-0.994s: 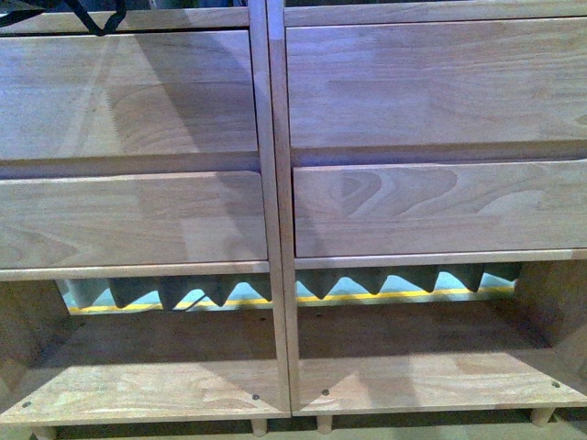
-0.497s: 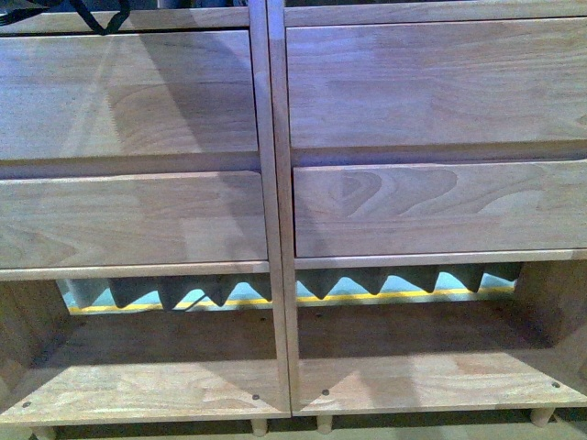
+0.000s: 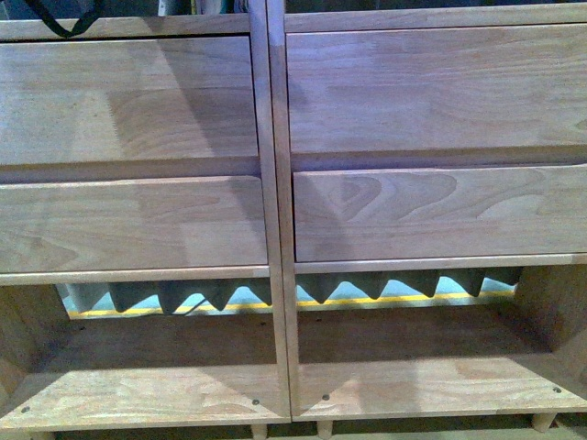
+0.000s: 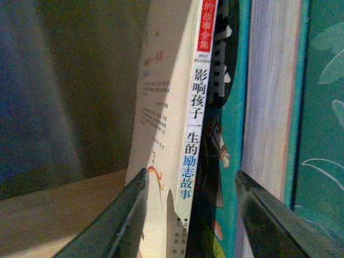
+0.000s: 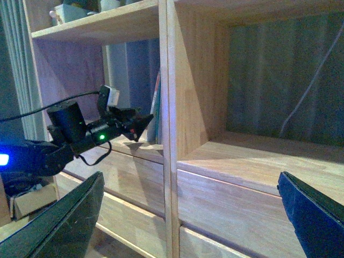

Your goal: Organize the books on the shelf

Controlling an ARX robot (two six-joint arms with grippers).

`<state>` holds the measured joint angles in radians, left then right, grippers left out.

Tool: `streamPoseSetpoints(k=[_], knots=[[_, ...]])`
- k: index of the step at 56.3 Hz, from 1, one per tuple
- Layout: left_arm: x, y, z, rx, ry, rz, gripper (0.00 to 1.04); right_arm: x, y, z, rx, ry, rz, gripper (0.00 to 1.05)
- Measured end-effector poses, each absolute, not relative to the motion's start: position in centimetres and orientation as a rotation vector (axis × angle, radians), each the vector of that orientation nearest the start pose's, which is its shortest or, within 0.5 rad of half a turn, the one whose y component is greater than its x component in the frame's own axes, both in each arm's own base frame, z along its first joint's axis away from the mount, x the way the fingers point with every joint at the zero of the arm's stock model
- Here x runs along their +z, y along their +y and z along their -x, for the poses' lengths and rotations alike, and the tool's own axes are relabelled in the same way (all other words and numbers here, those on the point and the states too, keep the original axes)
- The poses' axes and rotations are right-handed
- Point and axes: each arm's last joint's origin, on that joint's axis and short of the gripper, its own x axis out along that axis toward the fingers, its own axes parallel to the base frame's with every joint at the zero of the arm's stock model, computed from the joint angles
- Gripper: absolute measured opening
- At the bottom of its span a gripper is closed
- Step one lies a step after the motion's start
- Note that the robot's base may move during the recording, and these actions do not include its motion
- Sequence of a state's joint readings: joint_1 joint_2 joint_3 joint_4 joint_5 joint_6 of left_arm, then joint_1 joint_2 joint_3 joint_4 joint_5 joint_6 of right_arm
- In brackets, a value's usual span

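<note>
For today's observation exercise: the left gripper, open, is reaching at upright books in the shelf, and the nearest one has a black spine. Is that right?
Not quite. The left wrist view shows the open left gripper at upright books in the shelf, but the nearest book has a white spine with a red top, not black.

Books (image 4: 185,161) cropped top and bottom in left wrist view; right tool (image 5: 188,215) fingertips in frame
</note>
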<state>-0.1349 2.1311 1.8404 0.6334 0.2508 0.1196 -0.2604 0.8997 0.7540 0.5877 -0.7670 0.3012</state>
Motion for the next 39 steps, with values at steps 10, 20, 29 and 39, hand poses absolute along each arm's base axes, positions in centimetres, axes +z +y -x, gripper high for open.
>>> streamPoseSetpoints(k=[10, 20, 29, 39], knots=[[34.2, -6.5, -46.4, -0.272, -0.324, -0.051, 0.99, 37.2, -2.9, -18.6, 0.550, -0.309, -0.072, 0.98], [32.9, -5.0, -41.0, -0.132, -0.300, -0.015, 0.98, 37.2, -2.9, -18.6, 0.550, -0.309, -0.072, 0.98], [31.0, -5.0, -32.9, -0.169, -0.295, -0.002, 0.98, 37.2, -2.9, -18.6, 0.550, -0.309, -0.072, 0.98], [27.0, -5.7, -23.1, -0.067, -0.077, 0.011, 0.84, 37.0, -2.4, -18.5, 0.306, -0.222, -0.114, 0.88]])
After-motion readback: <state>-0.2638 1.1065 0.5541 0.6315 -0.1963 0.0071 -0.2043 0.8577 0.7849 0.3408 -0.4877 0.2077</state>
